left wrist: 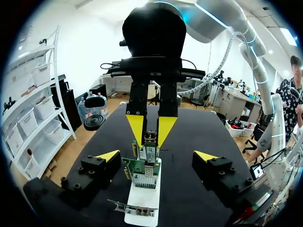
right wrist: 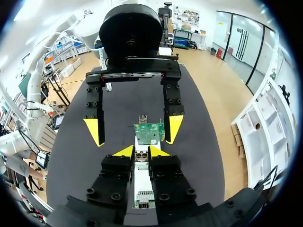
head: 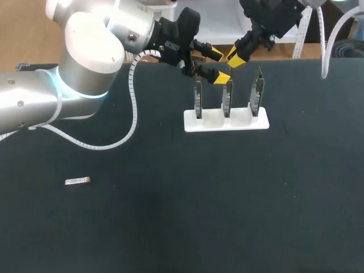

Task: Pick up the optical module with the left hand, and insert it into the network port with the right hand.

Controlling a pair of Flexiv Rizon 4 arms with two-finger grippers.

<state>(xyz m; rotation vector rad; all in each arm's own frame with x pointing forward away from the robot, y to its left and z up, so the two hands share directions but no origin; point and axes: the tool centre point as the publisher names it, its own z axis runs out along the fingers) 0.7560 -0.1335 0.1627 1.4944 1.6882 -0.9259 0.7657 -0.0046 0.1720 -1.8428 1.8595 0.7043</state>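
Table (head: 227, 216) with both arms up at its far side, the small part left lying alone.
The left gripper (head: 218, 65) hangs wide and empty beside the white stand (head: 239, 124) of three upright cards (head: 227, 94). The right gripper (head: 236, 59) above them is pinched narrow, with something in it. The module (head: 77, 181), a small metal slug, lies flat, well apart from both. It looks light, stiff and probably slick, so I'd pinch its long sides squarely and leave the plug end free.
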